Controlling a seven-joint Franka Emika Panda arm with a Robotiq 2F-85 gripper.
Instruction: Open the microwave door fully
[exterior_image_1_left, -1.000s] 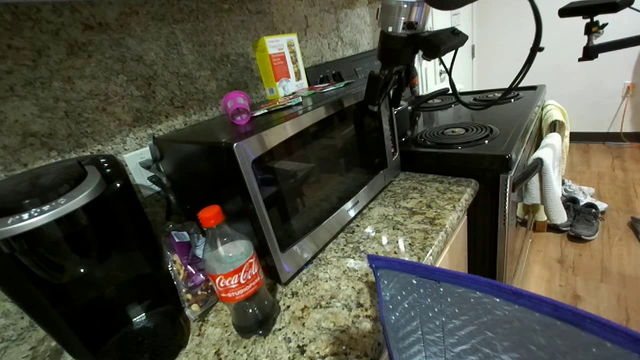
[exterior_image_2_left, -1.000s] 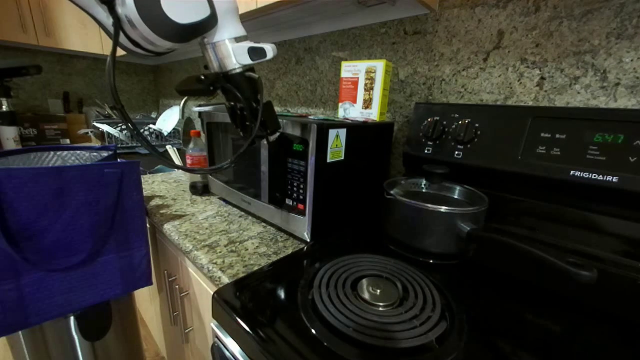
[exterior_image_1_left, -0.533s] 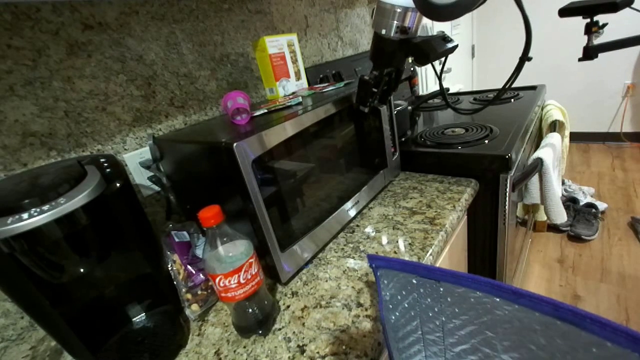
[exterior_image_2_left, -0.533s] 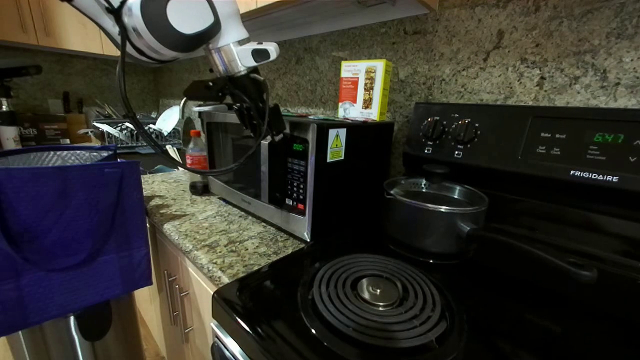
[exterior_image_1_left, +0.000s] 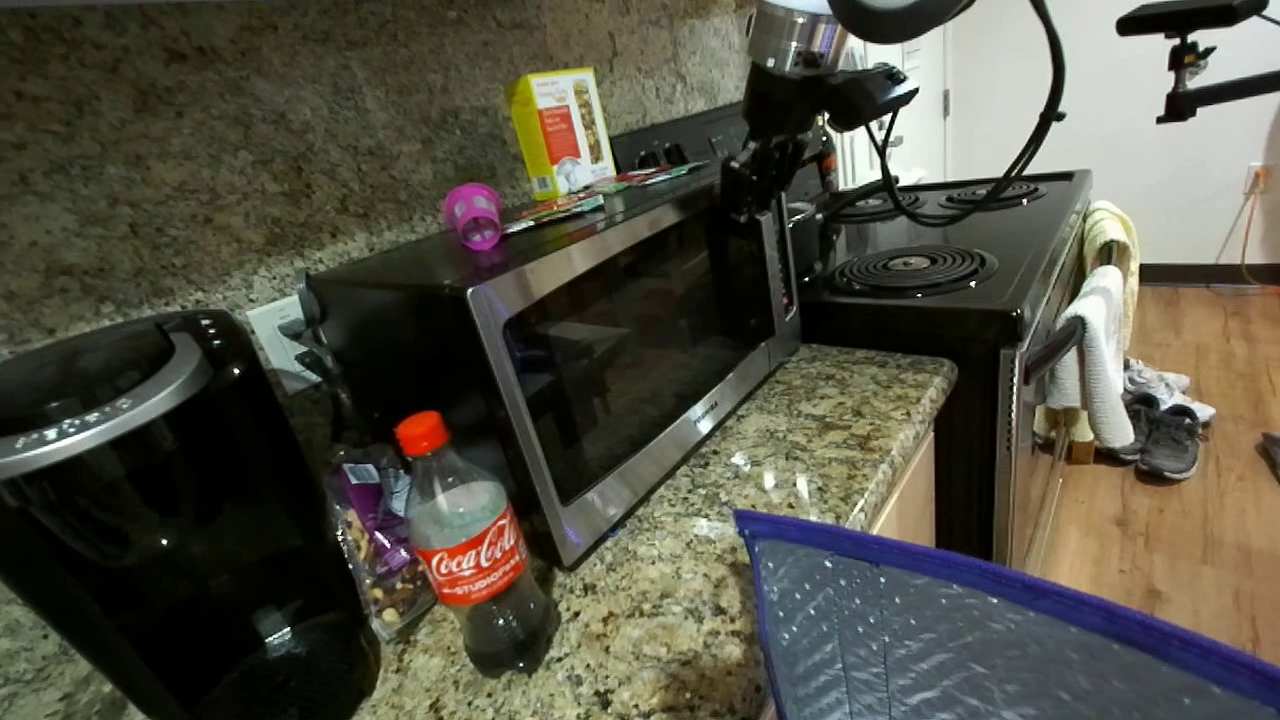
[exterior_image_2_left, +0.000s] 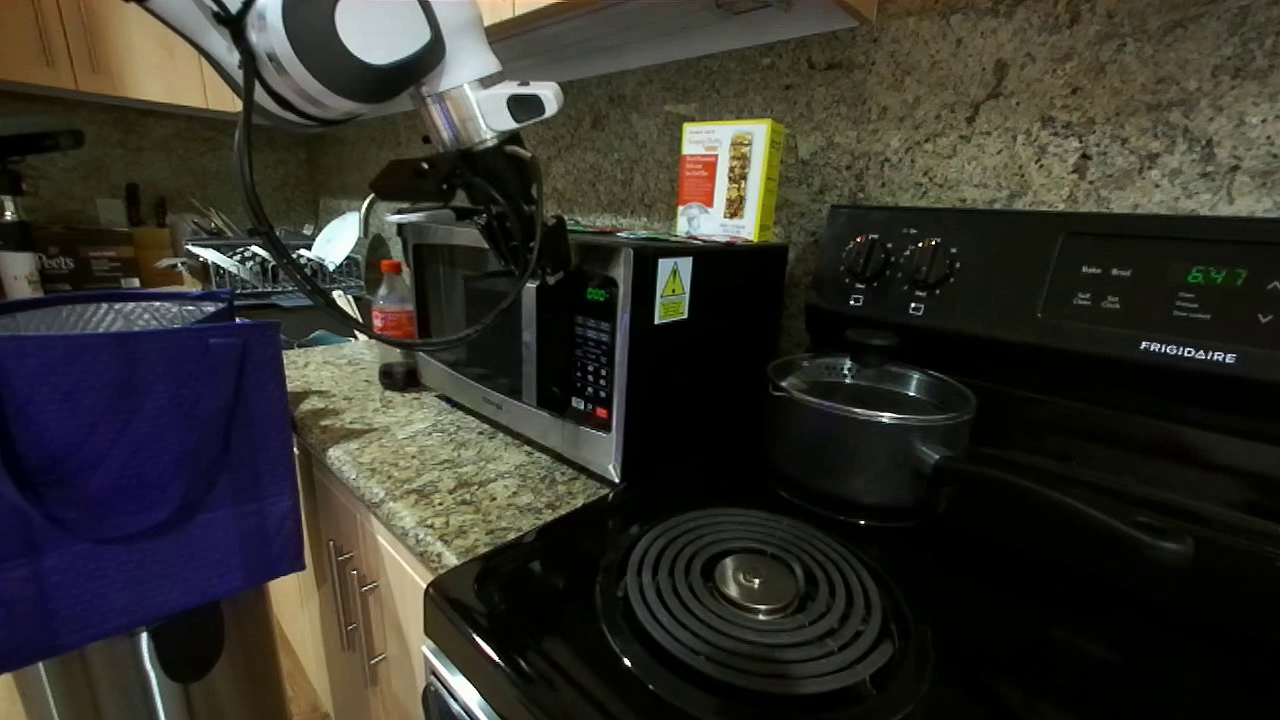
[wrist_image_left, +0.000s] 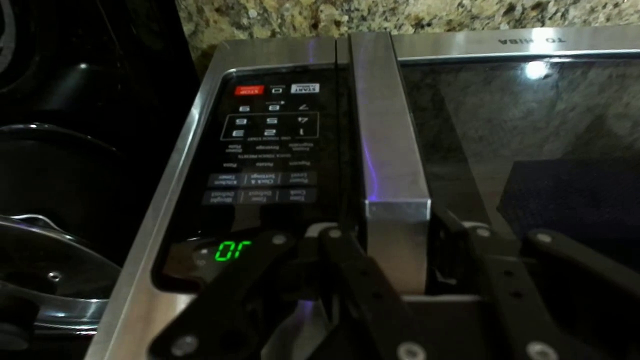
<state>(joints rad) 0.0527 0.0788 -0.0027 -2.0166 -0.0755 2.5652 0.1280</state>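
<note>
While your gripper (wrist_image_left: 399, 230) straddles the upper end of the door handle (wrist_image_left: 392, 130), its two fingers (wrist_image_left: 502, 282): apart, with the handle between them in the wrist view; you cannot tell whether either touches it.
Microwave (exterior_image_2_left: 625, 360): on the granite counter (exterior_image_1_left: 640, 600), with the black stove (exterior_image_1_left: 920, 300) just to its right in an exterior view.
Microwave door (exterior_image_1_left: 640, 345): closed, level with the front; your wrist view has the dark window (wrist_image_left: 500, 125) right of the handle and the keypad (wrist_image_left: 265, 150) left of it.
Microwave top (exterior_image_1_left: 420, 265): bears a yellow box (exterior_image_1_left: 565, 135), upright toward the far end, a pink cup (exterior_image_1_left: 472, 210) nearer and to the left, and flat packets (exterior_image_1_left: 558, 209) beside them.
Cola bottle (exterior_image_1_left: 470, 555): upright at the near left, with a snack bag (exterior_image_1_left: 372, 540) just beside it.
Stove: a lidded pot (exterior_image_2_left: 860, 450) stands on it, near the microwave's side panel (exterior_image_2_left: 700, 390) in an exterior view.
</note>
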